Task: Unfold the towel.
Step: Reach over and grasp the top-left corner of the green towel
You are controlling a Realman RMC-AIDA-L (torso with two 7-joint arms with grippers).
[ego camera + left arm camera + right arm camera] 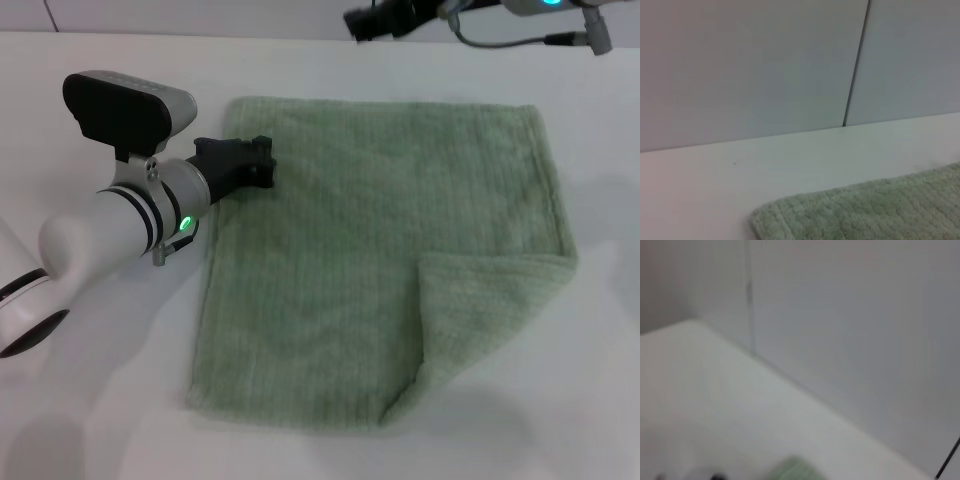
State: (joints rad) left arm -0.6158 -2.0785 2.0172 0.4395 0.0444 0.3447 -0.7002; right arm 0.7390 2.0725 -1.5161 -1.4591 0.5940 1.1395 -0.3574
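Observation:
The pale sage-green towel [370,220] lies spread on the white table [100,400], with its near right corner [480,310] folded back over itself. My left gripper [250,162] is low at the towel's left edge, near the far left corner. That corner lies flat in the left wrist view [865,215]. My right gripper [385,18] is raised beyond the towel's far edge, apart from it. A bit of green cloth shows in the right wrist view [795,471].
The white table extends on all sides of the towel. A pale wall with a vertical seam [855,65] stands behind the table's far edge. My left arm's white body [90,240] lies over the table to the left of the towel.

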